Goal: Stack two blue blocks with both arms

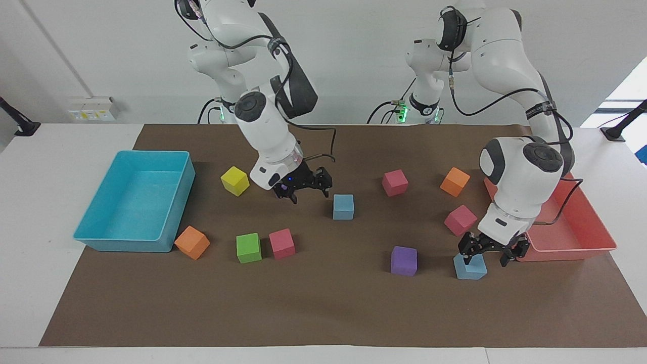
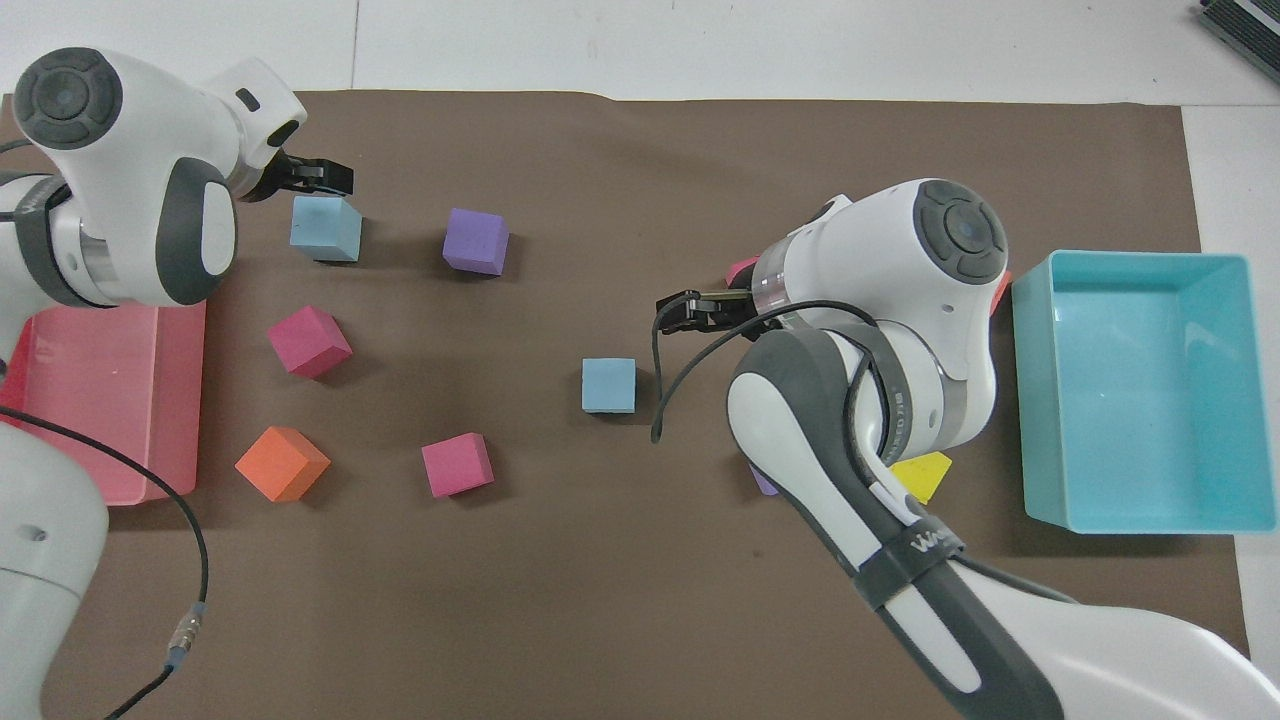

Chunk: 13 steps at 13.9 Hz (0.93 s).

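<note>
One blue block (image 1: 343, 207) (image 2: 609, 385) rests mid-mat. My right gripper (image 1: 309, 191) (image 2: 685, 310) hangs open and empty just beside it, toward the right arm's end, clear of the block. The other blue block (image 1: 470, 267) (image 2: 326, 228) sits farther from the robots, next to the pink bin (image 1: 566, 248). My left gripper (image 1: 487, 254) (image 2: 320, 180) hovers low over this block, open. Whether it touches the block I cannot tell.
A turquoise bin (image 1: 121, 245) stands at the right arm's end. Scattered on the brown mat are a yellow cube (image 1: 235, 180), two purple cubes (image 1: 404, 260), a green cube (image 1: 248, 247), orange cubes (image 1: 192, 242) (image 1: 455, 181) and pink cubes (image 1: 281, 243) (image 1: 395, 182) (image 1: 460, 220).
</note>
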Each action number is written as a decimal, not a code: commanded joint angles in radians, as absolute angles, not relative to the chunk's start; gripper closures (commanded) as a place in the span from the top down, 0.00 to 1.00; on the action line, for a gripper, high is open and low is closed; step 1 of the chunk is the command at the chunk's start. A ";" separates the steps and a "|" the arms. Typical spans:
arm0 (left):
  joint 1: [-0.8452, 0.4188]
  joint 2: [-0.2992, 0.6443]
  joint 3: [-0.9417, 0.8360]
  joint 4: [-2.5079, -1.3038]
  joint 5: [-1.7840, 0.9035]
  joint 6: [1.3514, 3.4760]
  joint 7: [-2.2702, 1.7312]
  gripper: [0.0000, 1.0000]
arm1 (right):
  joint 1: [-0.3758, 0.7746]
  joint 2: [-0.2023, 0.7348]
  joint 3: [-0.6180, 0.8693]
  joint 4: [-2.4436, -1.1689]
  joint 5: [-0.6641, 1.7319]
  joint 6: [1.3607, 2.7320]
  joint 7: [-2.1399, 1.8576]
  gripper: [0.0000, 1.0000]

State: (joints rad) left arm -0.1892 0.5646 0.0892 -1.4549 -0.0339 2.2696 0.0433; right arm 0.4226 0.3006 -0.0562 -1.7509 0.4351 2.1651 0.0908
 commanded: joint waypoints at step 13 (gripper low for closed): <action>-0.199 0.591 0.100 -1.585 -0.051 2.384 -0.026 0.47 | 0.403 0.328 -0.043 -1.968 0.988 2.336 -0.436 0.00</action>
State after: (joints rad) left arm -0.1892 0.6060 0.0907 -1.5583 -0.0348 2.3618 -0.0120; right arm 0.4113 0.3273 -0.0514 -1.9511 0.9304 2.3183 -0.3911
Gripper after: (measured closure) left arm 0.101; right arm 0.987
